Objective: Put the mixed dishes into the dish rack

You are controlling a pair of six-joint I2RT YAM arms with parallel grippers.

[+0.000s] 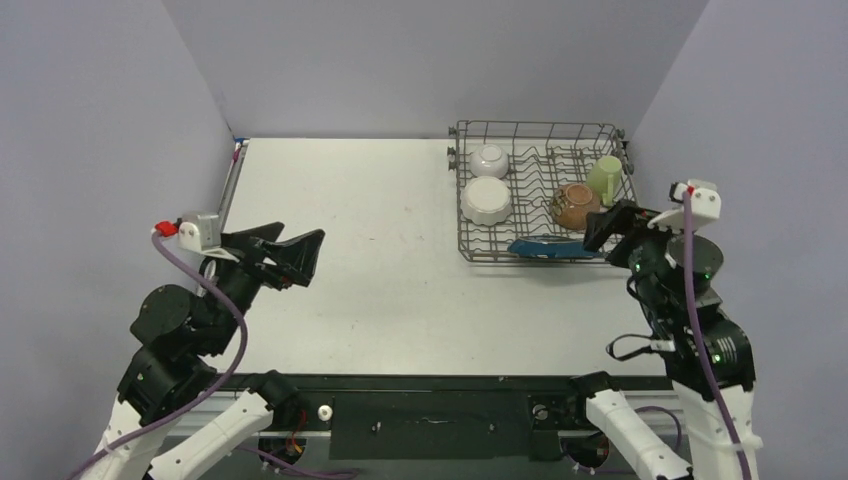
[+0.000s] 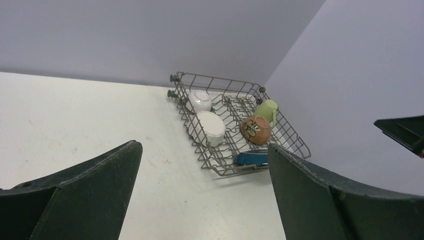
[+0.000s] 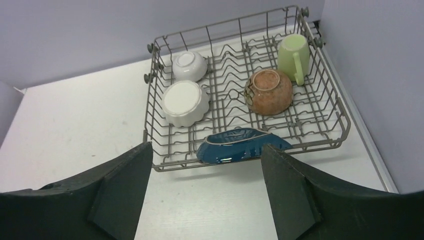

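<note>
Robot lab test cell, not a home kitchen: white worktop (image 1: 380, 270) boxed in by plain lilac-grey walls (image 1: 90, 120), left arm (image 1: 180, 325) & right arm (image 1: 695, 320) bolted at near edge w/ exposed purple cables (image 1: 688, 270), wire dish rack (image 1: 540, 128) as prop.

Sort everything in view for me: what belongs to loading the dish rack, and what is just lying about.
Belongs to the job: dish rack; small white bowl; white scalloped bowl; dark blue leaf-shaped dish; pale green mug; brown bowl. All five dishes are in the rack.

Just lying about: thin rail along the left edge of the table.
</note>
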